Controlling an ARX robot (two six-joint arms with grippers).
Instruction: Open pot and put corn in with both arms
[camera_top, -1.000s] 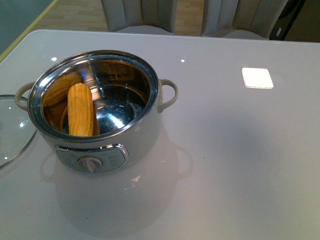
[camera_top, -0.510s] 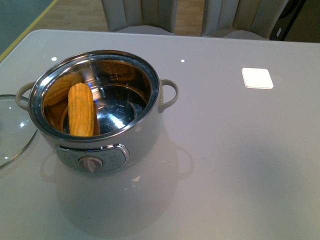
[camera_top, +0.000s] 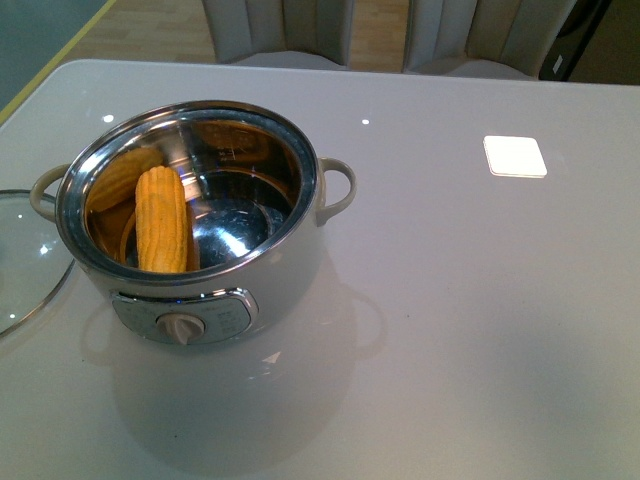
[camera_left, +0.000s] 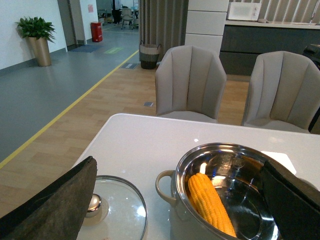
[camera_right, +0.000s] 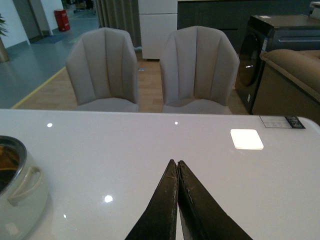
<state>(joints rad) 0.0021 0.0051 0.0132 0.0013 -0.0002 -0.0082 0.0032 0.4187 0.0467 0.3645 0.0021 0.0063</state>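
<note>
The white pot (camera_top: 220, 290) stands open on the table at the left of the front view, its knob facing me. The yellow corn (camera_top: 162, 220) leans inside the steel bowl against the near left wall. No arm shows in the front view. In the left wrist view the pot (camera_left: 167, 186) and the corn (camera_left: 210, 202) lie below my left gripper (camera_left: 180, 200), whose dark fingers (camera_left: 55, 205) stand wide apart, holding nothing. My right gripper (camera_right: 177, 162) is shut and empty above bare table, with the pot (camera_right: 20, 192) off to one side.
The glass lid (camera_top: 25, 255) lies flat on the table left of the pot; it also shows in the left wrist view (camera_left: 112, 207). A small white square tile (camera_top: 514, 156) lies at the far right. Two grey chairs (camera_right: 150, 70) stand behind the table's far edge.
</note>
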